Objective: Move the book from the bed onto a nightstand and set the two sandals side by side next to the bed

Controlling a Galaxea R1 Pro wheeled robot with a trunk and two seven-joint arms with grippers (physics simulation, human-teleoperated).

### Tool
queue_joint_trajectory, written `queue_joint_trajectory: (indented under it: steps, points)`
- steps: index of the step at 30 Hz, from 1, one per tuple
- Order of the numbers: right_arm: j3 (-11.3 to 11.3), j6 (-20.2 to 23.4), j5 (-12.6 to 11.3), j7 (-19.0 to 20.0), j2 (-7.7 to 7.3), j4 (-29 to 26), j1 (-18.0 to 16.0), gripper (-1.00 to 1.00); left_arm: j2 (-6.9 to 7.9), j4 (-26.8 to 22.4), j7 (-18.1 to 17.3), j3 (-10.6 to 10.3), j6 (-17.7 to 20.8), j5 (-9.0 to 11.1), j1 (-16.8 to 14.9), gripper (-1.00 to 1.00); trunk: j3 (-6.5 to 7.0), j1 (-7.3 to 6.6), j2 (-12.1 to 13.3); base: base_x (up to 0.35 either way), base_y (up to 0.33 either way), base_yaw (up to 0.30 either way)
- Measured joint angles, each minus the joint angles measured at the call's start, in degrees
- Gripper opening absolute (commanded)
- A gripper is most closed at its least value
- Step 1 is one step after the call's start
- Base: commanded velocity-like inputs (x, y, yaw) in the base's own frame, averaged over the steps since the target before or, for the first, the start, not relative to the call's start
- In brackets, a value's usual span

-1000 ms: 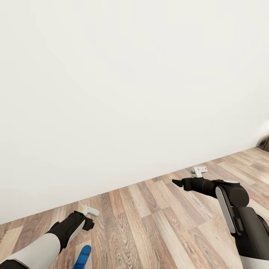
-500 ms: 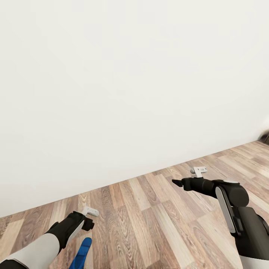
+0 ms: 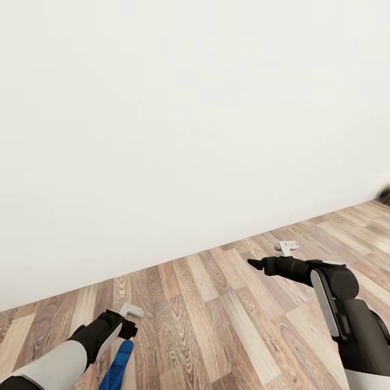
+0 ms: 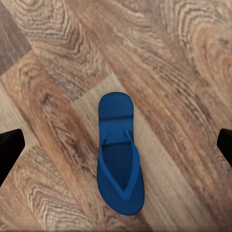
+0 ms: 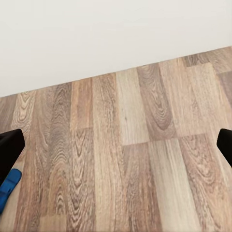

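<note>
One bright blue sandal (image 4: pixel 119 162) lies flat on the wood-plank floor (image 3: pixel 227 319), strap side up. My left gripper (image 4: pixel 116 147) hangs straight above it, open, with a dark fingertip (image 4: pixel 9 151) at each side and nothing between them. In the head view the sandal (image 3: pixel 119 363) peeks out just below my left wrist. My right gripper (image 3: pixel 254 264) is held out over bare floor, open and empty, its fingertips (image 5: pixel 10 149) wide apart; a blue sandal tip (image 5: pixel 7 187) shows at that view's edge. The book, bed, nightstand and second sandal are out of view.
A plain white wall (image 3: pixel 189 124) stands close ahead and meets the floor along a slanted line. A small dark object (image 3: pixel 385 195) sits at the far right edge by the wall. Planks run on between and before both arms.
The whole head picture has shifted, so the camera has moved. A little more of the blue sandal shows under my left wrist. Both grippers stay open.
</note>
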Motion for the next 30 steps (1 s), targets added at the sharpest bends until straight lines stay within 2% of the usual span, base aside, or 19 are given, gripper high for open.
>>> queue_joint_trajectory:
  steps: [28,30]
  points:
    - [0.0,0.0,0.0,0.0,0.0,0.0,0.0,1.0,0.0,0.0,0.0,0.0,0.0,0.0,0.0,1.0,0.0,0.0,0.0,0.0,0.0,0.0]
    - [-0.02,0.0,0.04,-0.02,0.11,0.01,-0.05,1.0,-0.01,-0.07,0.04,0.29,-0.24,0.07,0.23,1.0,-0.44,0.06,-0.02,0.0,0.0,0.0]
